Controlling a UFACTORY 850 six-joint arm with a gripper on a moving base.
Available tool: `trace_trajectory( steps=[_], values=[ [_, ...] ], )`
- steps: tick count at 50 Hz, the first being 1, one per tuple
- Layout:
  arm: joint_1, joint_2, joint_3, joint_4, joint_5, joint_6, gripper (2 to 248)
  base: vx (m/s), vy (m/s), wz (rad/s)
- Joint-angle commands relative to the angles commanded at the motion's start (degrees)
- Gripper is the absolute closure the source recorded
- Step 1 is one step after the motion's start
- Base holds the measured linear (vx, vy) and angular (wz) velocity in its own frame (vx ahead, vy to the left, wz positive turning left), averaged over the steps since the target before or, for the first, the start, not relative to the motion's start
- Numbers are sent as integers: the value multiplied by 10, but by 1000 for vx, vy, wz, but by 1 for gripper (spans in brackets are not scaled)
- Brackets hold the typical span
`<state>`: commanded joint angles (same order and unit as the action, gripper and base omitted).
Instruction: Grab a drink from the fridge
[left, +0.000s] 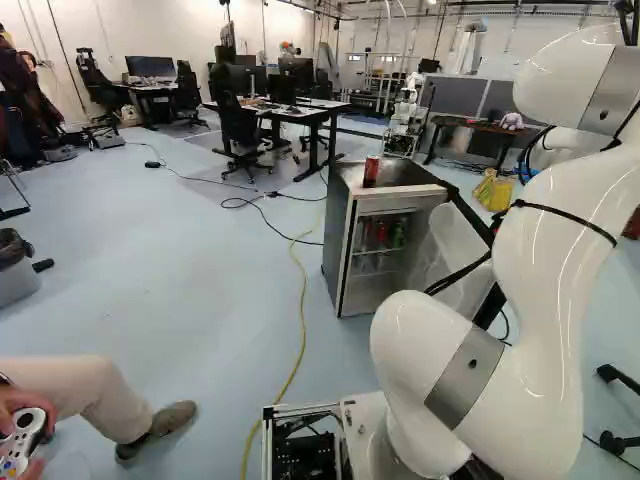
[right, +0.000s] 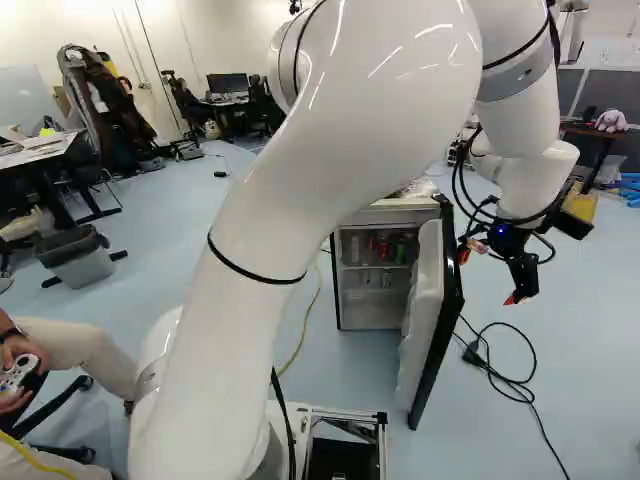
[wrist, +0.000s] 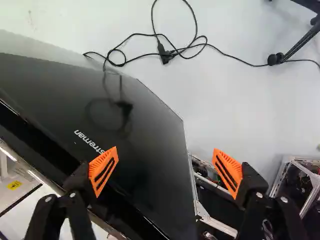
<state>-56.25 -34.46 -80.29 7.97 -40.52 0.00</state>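
One white arm (right: 285, 230) rises high across the base views and bends down on the far side, its end hanging right of the fridge (right: 372, 300) in the right base view. The fridge stands upright on the floor, left of the arm in the left base view, its front open. Its door (right: 428, 310) is swung out toward the base, pale on the inside, black on the outside. A grey bin (right: 82, 262) stands at the left of the right base view. On the outer side of the door hangs the gripper (right: 490, 275), fingers spread wide with nothing between them; in the wrist view one orange pad (wrist: 103, 170) shows against the black face of the door, the other (wrist: 227, 172) beside a metal frame (wrist: 220, 226). A black cord (right: 500, 378) lies looped on the floor past the door, and a yellow cord (left: 303, 310) runs along the floor on the fridge's other side. The drinks are small: one red can (left: 372, 171) stands upright on top of the fridge, and inside, on a shelf, are red cans (right: 383, 248) and a green can (right: 401, 252).
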Motion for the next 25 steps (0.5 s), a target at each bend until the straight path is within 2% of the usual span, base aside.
trace_trajectory(
  steps=[25],
  values=[
    [20,29,44,0,0,0,3,0,0,0]
  ],
)
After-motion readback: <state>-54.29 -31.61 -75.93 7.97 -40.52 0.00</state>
